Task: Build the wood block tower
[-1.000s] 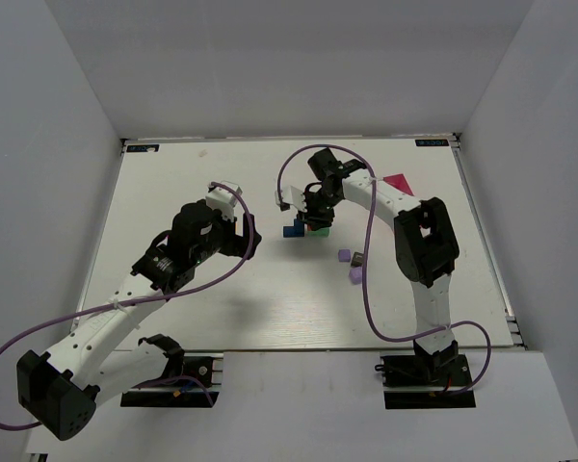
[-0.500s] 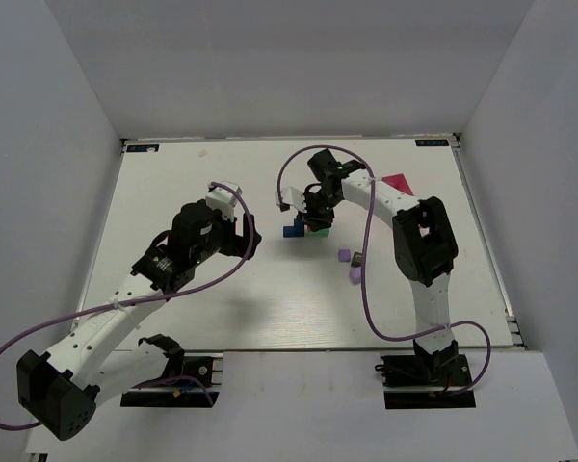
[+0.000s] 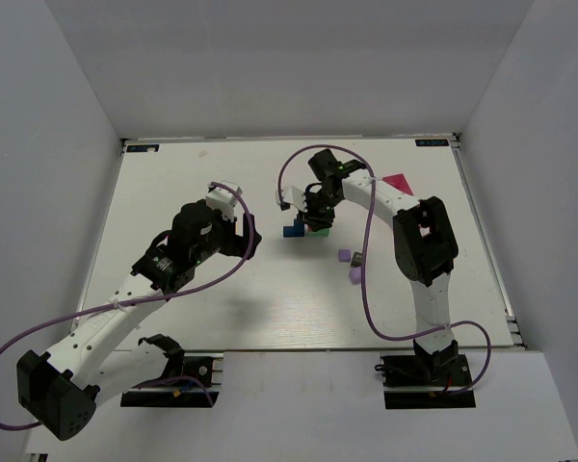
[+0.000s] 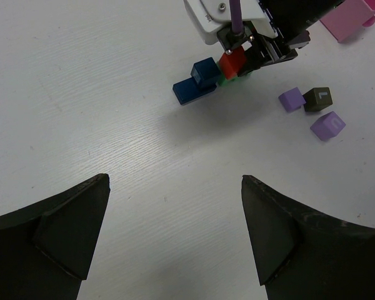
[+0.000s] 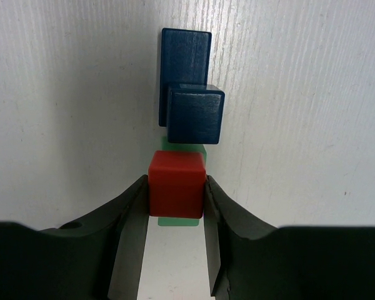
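My right gripper (image 5: 176, 187) is shut on a red block (image 5: 177, 184) and holds it over a green block (image 5: 177, 220) on the table. Just beyond stand a blue cube (image 5: 195, 114) on a flat blue block (image 5: 185, 53). In the top view the right gripper (image 3: 317, 218) is over this cluster, with the blue blocks (image 3: 293, 229) to its left. A purple block (image 3: 344, 256), a dark block (image 3: 358, 258) and a lilac block (image 3: 355, 275) lie to the right. My left gripper (image 4: 175, 206) is open and empty, over bare table short of the blocks (image 4: 200, 78).
A pink tray (image 3: 397, 182) lies at the back right, behind the right arm; its corner shows in the left wrist view (image 4: 353, 17). Grey walls enclose the white table (image 3: 173, 192) on three sides.
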Available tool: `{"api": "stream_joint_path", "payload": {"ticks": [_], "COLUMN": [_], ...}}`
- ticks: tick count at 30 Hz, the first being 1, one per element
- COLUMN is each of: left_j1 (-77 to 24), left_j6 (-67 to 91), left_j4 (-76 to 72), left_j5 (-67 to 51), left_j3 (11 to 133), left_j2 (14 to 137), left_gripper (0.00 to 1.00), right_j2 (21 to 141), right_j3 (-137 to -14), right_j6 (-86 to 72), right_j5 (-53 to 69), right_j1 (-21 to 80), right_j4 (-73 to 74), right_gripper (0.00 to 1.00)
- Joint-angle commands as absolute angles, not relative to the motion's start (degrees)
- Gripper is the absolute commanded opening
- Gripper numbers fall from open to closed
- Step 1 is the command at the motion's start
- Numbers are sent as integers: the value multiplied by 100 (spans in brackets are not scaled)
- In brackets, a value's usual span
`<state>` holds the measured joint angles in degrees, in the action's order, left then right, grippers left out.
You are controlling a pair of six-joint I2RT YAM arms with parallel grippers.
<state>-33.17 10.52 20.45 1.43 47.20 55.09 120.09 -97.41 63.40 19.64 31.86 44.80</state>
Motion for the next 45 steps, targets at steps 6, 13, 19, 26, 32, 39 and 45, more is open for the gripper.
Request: {"api": "stream_joint_path", "payload": {"ticks": [6,13,19,26,32,39,45], "left_j1": [-3296,-3296,-3296,-3296,-3296,-3296,-3296], "left_j6": [1020,1020,1020,1020,1020,1020,1020], "left_j4": [1942,1942,1942,1942,1942,1942,1942], "left_j5": [79,79,79,79,79,131,132], "left_j3": [4667,4667,4667,4667,4667,4667,4667], "left_j2": [5484,5484,5484,5484,5484,5484,5484], "left_gripper": [97,97,97,97,97,97,97], "right_j2": [12023,12015,12015,12032,12050,12059,12059], "right_j3": [-9765,-9738,-9738,-9721,-9730,-9738,-9747], "right_j6": [6267,6249,6258,6284,6337,6390,6442], "right_j5": [1978,1969,1951,1925,1898,1899,1898], "right_j1": [3138,3138,3138,3138,3138,3103,3111], "right_j4": [4333,4307,4289,4280,4263,4280,4272], "right_gripper": [52,61,68,68,62,59,57]}}
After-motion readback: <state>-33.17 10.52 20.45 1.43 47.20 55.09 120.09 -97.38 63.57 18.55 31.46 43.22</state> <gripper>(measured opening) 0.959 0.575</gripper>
